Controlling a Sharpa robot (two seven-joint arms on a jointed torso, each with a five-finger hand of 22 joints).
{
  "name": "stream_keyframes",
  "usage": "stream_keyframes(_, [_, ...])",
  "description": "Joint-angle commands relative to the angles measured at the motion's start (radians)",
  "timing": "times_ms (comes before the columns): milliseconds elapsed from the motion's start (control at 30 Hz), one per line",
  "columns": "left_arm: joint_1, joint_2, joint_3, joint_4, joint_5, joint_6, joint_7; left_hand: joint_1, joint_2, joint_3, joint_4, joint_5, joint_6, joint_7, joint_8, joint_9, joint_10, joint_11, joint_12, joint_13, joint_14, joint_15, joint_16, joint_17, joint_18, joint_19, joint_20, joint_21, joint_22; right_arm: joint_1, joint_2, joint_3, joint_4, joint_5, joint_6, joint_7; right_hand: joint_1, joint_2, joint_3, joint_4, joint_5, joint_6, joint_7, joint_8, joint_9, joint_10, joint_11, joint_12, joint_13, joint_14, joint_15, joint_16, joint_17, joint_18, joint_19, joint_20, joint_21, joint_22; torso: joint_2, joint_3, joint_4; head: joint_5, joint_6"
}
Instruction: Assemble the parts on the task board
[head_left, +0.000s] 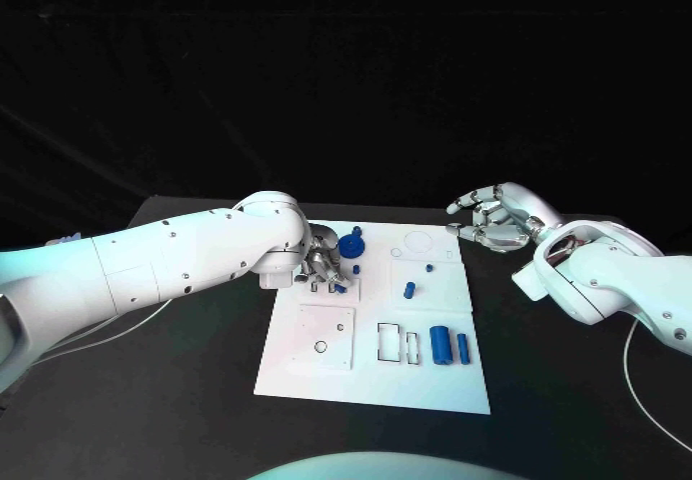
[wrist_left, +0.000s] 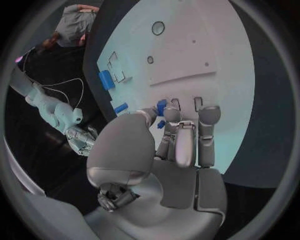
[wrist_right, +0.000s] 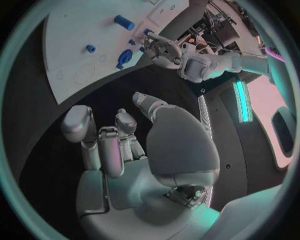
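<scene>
Progress: looks like early-to-middle going, plenty of loose bits lying around on the task board (head_left: 433, 385).
Left hand: the left hand (head_left: 323, 264) is down on the board's far-left part, fingertips (wrist_left: 164, 116) closed around a small blue part (wrist_left: 161, 107), so I'd say it's pinching that one, maybe seating it.
Right hand: the right hand (head_left: 495, 220) hovers off the board's far-right corner, fingers loosely curled, holding nothing.
Done so far: a blue gear-like part (head_left: 351, 243) sits just beyond the left hand, possibly already placed, can't tell for sure.
Left to do: two blue cylinders (head_left: 440, 345) lie near the board's right edge beside empty rectangular slots (head_left: 391, 341), and a small blue peg (head_left: 410, 291) lies mid-board.
</scene>
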Motion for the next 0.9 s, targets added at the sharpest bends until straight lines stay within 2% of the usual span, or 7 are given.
stream_keyframes(33, [0.001,0.001,0.0,0.003,0.052,-0.025,0.029,0.014,-0.031,0.129,-0.026,0.005,-0.003,-0.005,0.037,0.053,0.01,-0.005,0.003,0.002,0.028,-0.008,-0.002,0.01,-0.015,-0.004,0.0,0.008,0.007,-0.001,0.001,0.0,-0.004,-0.008,0.014,-0.005,-0.006,0.007,0.0,0.007,0.006,-0.001,0.002,0.006,-0.001,-0.009,0.0,-0.005,-0.001,0.064,-0.006,-0.005,0.111,0.015,-0.006,-0.002,-0.003,-0.002,0.0,0.0002,0.0,0.0,0.0])
stream_keyframes(67, [0.001,-0.001,0.0,0.005,0.054,-0.03,0.033,0.027,-0.032,0.155,-0.042,0.003,-0.003,-0.01,0.045,0.061,0.016,-0.006,0.008,0.008,0.029,-0.01,0.0,0.012,-0.016,0.0,0.0,0.012,0.015,-0.001,0.001,0.0,-0.005,-0.008,0.014,-0.007,-0.007,0.008,0.0,0.008,0.007,0.0,0.002,0.007,-0.001,-0.009,0.0,-0.005,-0.001,0.064,-0.006,-0.006,0.109,0.015,-0.007,-0.002,-0.006,-0.004,0.0,0.0001,-0.0003,0.0,-0.001])
stream_keyframes(133, [0.001,-0.006,0.001,0.01,0.059,-0.038,0.038,0.01,-0.056,0.231,-0.062,0.003,-0.012,-0.01,0.067,0.091,0.025,-0.007,0.012,0.01,0.031,-0.009,0.002,0.016,-0.018,0.003,-0.001,0.019,0.023,-0.001,0.002,0.0,-0.009,-0.007,0.009,-0.014,-0.013,0.008,-0.001,0.013,0.007,0.001,0.002,0.01,-0.002,-0.007,0.001,-0.004,-0.001,0.064,-0.006,-0.006,0.11,0.016,-0.008,-0.002,-0.008,-0.005,0.0,0.0004,-0.0009,0.001,0.0])
stream_keyframes(300, [0.001,-0.024,0.003,0.023,0.079,-0.047,0.037,-0.008,-0.063,0.264,-0.07,0.003,-0.015,-0.01,0.079,0.108,0.03,-0.007,0.016,0.012,0.032,-0.009,0.003,0.018,-0.018,0.004,-0.001,0.021,0.027,-0.002,0.001,0.0,-0.017,-0.003,0.003,-0.021,-0.021,0.007,-0.005,0.022,0.006,0.002,0.001,0.013,-0.003,-0.005,0.0,-0.003,-0.001,0.064,-0.007,-0.005,0.111,0.016,-0.008,-0.003,-0.011,-0.006,0.0,0.0001,0.0011,-0.001,0.0])
stream_keyframes(600, [0.001,-0.069,0.005,0.054,0.053,-0.089,0.03,-0.028,-0.075,0.28,-0.076,0.003,-0.013,-0.014,0.088,0.12,0.046,-0.01,0.03,0.025,0.035,-0.011,0.008,0.025,-0.019,0.005,-0.002,0.024,0.03,-0.002,-0.002,0.0,-0.02,0.001,-0.001,-0.023,-0.026,0.007,-0.007,0.027,0.003,0.001,0.001,0.015,-0.003,-0.006,0.0,-0.004,-0.004,0.063,-0.007,-0.007,0.107,0.017,-0.01,-0.003,-0.016,-0.009,0.0,0.0027,0.0033,0.003,-0.001])
stream_keyframes(733, [0.0,-0.085,0.004,0.071,0.025,-0.117,0.032,-0.034,-0.091,0.313,-0.097,0.003,-0.006,-0.021,0.099,0.134,0.051,-0.018,0.023,0.007,0.043,-0.018,0.018,0.042,-0.021,0.015,-0.006,0.033,0.047,-0.002,-0.004,0.0,-0.019,0.002,-0.003,-0.021,-0.027,0.007,-0.008,0.029,0.002,0.001,0.001,0.015,-0.004,-0.006,0.0,-0.005,-0.005,0.063,-0.007,-0.008,0.107,0.017,-0.011,-0.003,-0.017,-0.01,0.0,0.0014,0.0034,0.008,-0.005])
stream_keyframes(900, [-0.004,-0.096,0.004,0.086,0.0,-0.147,0.024,-0.08,-0.125,0.409,-0.13,0.004,0.0,-0.03,0.132,0.165,0.049,-0.027,-0.017,-0.076,0.049,-0.027,0.022,0.051,-0.023,0.027,-0.016,0.044,0.063,-0.002,-0.007,0.0,-0.018,0.004,-0.006,-0.018,-0.027,0.007,-0.008,0.029,0.002,0.001,0.001,0.015,-0.004,-0.006,0.0,-0.005,-0.005,0.063,-0.007,-0.008,0.107,0.017,-0.011,-0.003,-0.017,-0.01,0.0,0.0008,0.0037,0.01,-0.007])
